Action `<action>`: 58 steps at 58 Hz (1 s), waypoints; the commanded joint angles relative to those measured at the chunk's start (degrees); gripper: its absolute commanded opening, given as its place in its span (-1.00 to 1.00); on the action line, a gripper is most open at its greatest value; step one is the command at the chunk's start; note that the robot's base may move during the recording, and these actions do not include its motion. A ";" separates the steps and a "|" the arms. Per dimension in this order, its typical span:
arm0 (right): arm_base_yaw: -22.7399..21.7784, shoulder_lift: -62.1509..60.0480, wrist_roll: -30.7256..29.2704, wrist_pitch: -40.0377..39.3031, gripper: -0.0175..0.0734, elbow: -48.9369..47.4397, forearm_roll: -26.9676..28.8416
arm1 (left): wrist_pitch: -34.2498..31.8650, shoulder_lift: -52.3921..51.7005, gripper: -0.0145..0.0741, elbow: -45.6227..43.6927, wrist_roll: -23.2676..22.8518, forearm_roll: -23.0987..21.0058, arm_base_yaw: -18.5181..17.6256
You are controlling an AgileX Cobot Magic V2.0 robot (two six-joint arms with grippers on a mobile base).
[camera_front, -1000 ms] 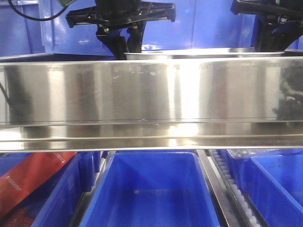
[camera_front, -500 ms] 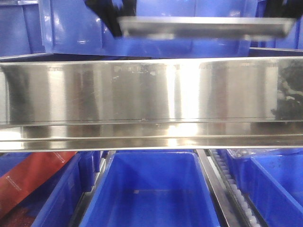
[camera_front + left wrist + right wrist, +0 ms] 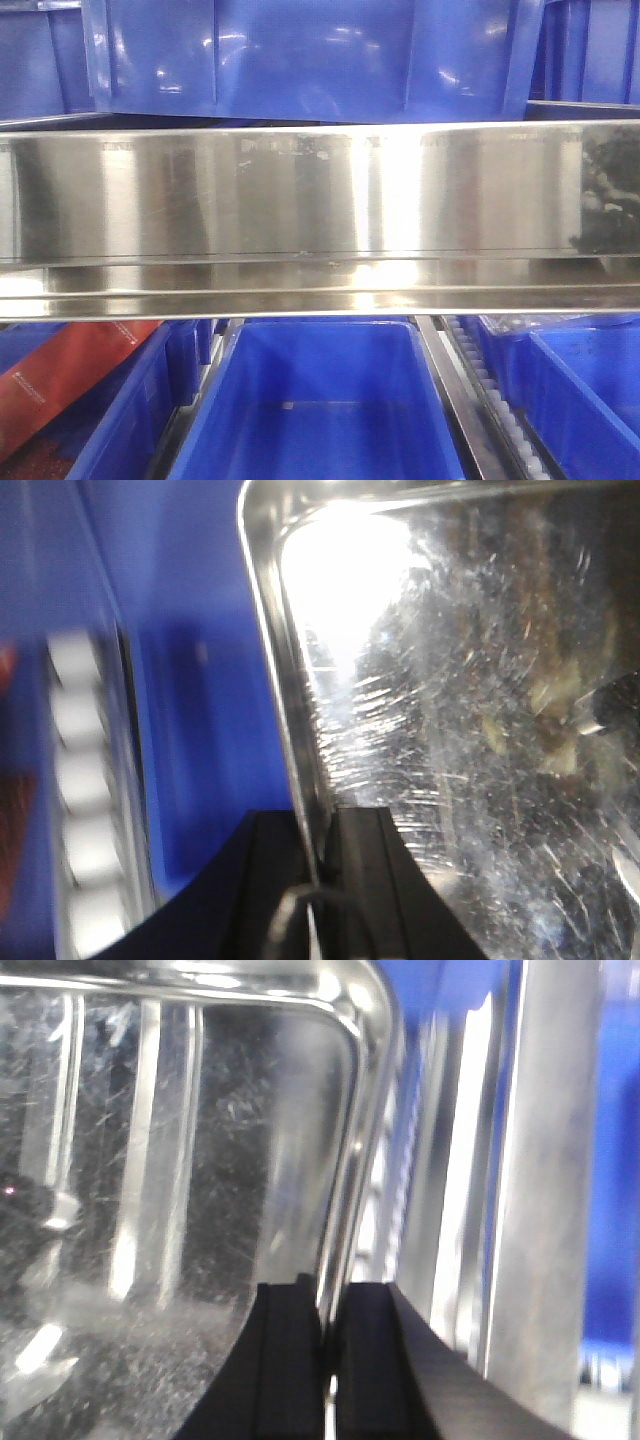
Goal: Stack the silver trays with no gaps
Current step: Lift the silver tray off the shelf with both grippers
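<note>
Silver tray [image 3: 450, 730] rim, in left claw [image 3: 318, 845], right claw [image 3: 328, 1325], wrist views

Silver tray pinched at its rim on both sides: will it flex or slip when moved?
Probably stiff: the silver tray shows a pressed steel wall, no sag visible. Likely slippery: the left pincer and right pincer clamp only its thin polished rim, so it could pivot. Probably light, being shallow sheet metal.

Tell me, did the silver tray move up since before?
Yes, upward. The silver tray sat just above the steel rail, then rose past the front view's top edge. Only the wrist views show it now.
</note>
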 commanded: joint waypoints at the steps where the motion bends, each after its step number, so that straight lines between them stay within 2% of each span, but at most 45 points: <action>1: 0.07 -0.96 -1.50 -3.82 -0.79 -2.60 0.13 | -5.30 -1.61 -0.69 -0.48 0.79 4.41 -0.35; 31: 0.07 -0.96 -1.50 -23.54 -0.79 -4.37 0.13 | -25.90 -1.94 -0.69 -0.48 0.68 16.16 -0.35; 38: 0.07 -0.96 -1.50 -24.90 -0.79 -4.37 0.13 | -27.43 -1.94 -0.69 -0.48 0.68 18.20 -0.35; 58: 0.07 -0.96 -1.50 -25.00 -0.79 -4.37 0.13 | -27.32 -1.94 -0.69 -0.48 0.68 18.31 -0.35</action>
